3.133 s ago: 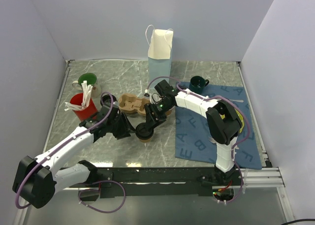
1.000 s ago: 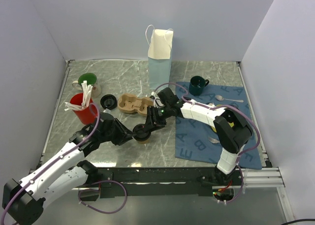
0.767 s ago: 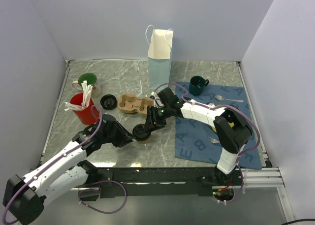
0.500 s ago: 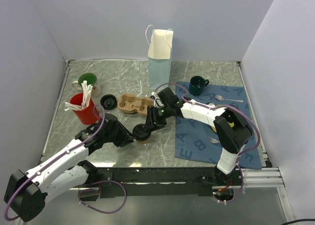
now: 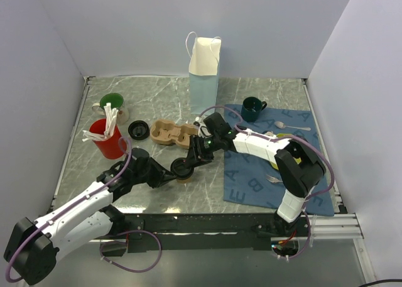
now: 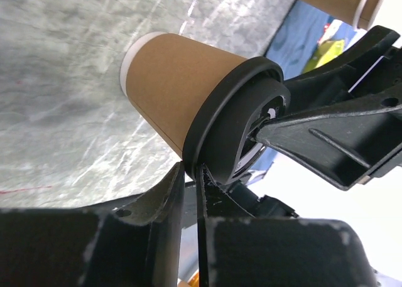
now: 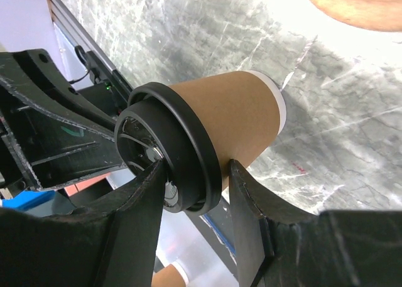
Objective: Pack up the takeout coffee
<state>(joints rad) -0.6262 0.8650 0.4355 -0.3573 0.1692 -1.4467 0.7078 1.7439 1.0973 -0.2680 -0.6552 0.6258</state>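
The takeout coffee point(image 5: 184, 177) is a tan kraft cup point(image 6: 179, 92) with a black lid point(image 6: 242, 127), standing upright on the marble table. My right gripper point(image 5: 188, 166) is shut on it. In the right wrist view, one of the right gripper's point(image 7: 195, 174) fingers presses on the lid's top and the other sits behind the lid's rim against the cup wall point(image 7: 242, 114). My left gripper point(image 5: 171, 176) comes in from the left. In the left wrist view the left gripper point(image 6: 190, 169) has its jaws almost together, pinching the lower edge of the lid's rim.
A brown cup carrier point(image 5: 168, 134) and a loose black lid point(image 5: 137, 130) lie behind. A red cup of stirrers point(image 5: 107, 138) and a green cup point(image 5: 112, 103) stand left. A paper bag point(image 5: 204, 73) stands at the back. A green mug point(image 5: 252, 108) and cutlery rest on the blue mat point(image 5: 282, 167).
My left gripper has edged right to the cup's lid and its jaws have narrowed onto the rim. The right gripper has kept hold of the cup, almost still.
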